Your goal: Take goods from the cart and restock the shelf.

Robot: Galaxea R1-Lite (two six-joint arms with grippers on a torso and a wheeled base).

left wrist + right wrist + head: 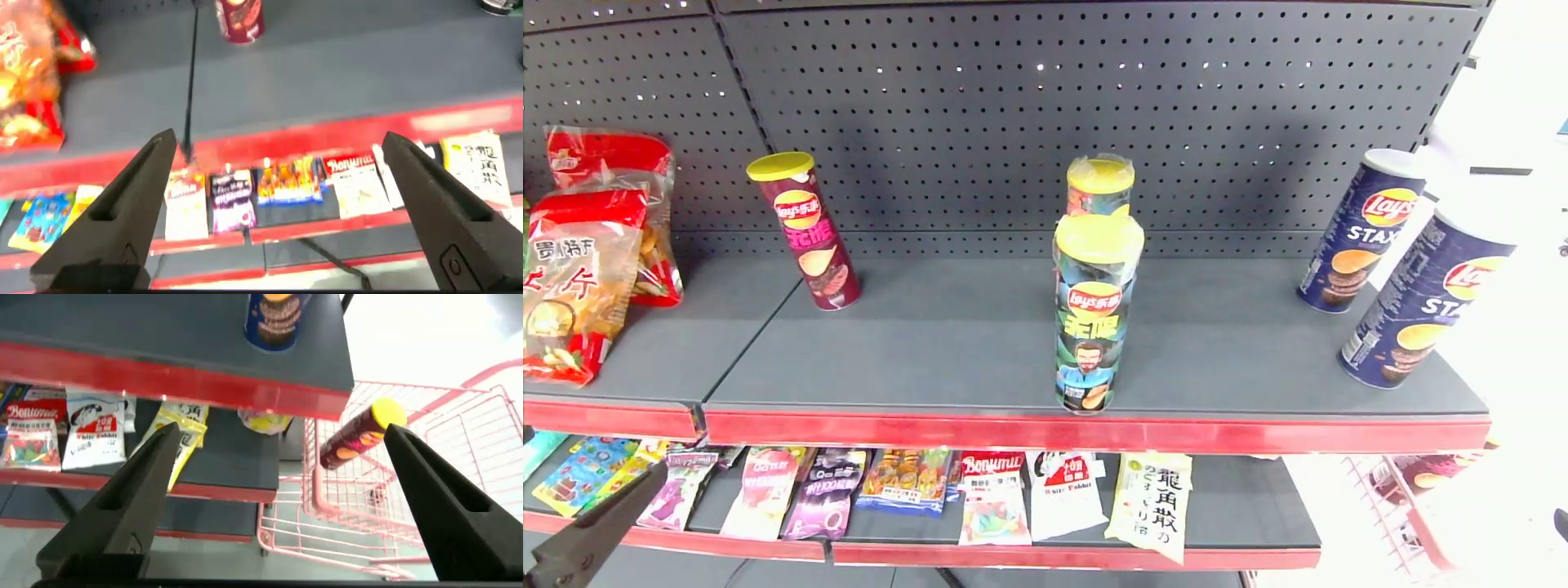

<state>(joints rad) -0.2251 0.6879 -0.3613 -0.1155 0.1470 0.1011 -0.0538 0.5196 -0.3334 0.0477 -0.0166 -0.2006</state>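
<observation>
While the left gripper (279,137) hangs low before the shelf (931,343), fingers spread wide and holding nothing, the right gripper (282,429) sits low by the shelf's right end, facing the pink cart (409,385), fingers spread and empty too. One dark can (359,434) with a yellow lid lies tilted in that cart. Up on the shelf: a maroon can (805,233) at the left, a green can (1094,314) near the red front lip, a second can (1099,184) behind it, two blue cans (1360,233) at the right, the nearer one close to the corner. Wide bare stretches lie either side of the green can. Snack bags (580,269) crowd the left end.
</observation>
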